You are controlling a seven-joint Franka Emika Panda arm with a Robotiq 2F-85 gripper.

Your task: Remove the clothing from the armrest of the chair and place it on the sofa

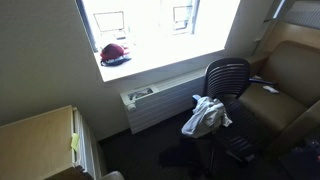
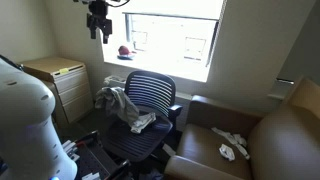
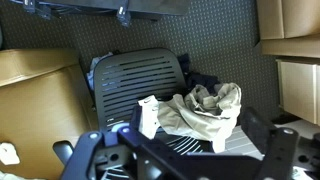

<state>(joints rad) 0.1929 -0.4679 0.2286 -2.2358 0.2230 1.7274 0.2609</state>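
Grey clothing (image 2: 125, 108) draped on black chair (image 2: 152, 92) armrest, tool (image 2: 97, 36) overhead, jaws apart, empty.

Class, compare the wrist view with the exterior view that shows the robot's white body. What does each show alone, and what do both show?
Only the wrist view: a look straight down, with the patterned carpet plain to see.
Only the exterior view: the end effector high up by the window and a red thing on the sill.
Both: the chair with the clothing draped on it, and the sofa with white items on its seat.
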